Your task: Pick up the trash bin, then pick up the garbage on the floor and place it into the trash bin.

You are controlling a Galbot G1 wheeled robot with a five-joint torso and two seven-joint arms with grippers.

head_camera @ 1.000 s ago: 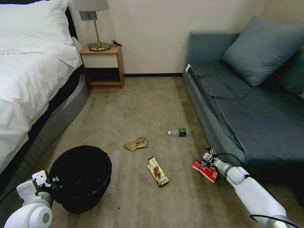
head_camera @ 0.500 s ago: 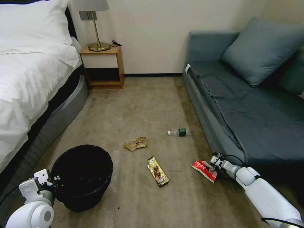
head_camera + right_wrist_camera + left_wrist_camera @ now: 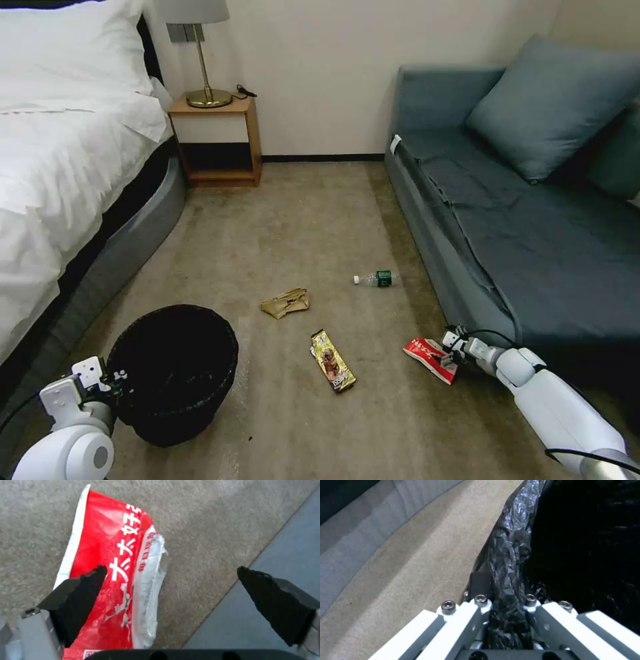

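The black trash bin point(image 3: 175, 370) with its crinkly bag stands on the carpet at the near left. My left gripper point(image 3: 110, 387) is shut on its rim, and the bag rim point(image 3: 510, 580) is pinched between the white fingers. My right gripper point(image 3: 448, 347) is open, low over the sofa-side edge of the red snack wrapper point(image 3: 427, 353). In the right wrist view one black fingertip point(image 3: 90, 580) lies over the wrapper point(image 3: 110, 555) and the other is over the sofa base. The gold-brown bar wrapper point(image 3: 332, 361), tan paper bag point(image 3: 285, 303) and small bottle point(image 3: 377, 279) lie on the floor.
A white bed point(image 3: 60, 167) runs along the left. The blue-grey sofa point(image 3: 533, 240) fills the right, its base right beside my right gripper. A wooden nightstand point(image 3: 217, 143) with a lamp stands at the far wall. Open carpet point(image 3: 300, 220) lies between them.
My right gripper has drawn back toward the sofa base, from over the red wrapper's middle to its sofa-side edge. The bin and left gripper shifted only slightly.
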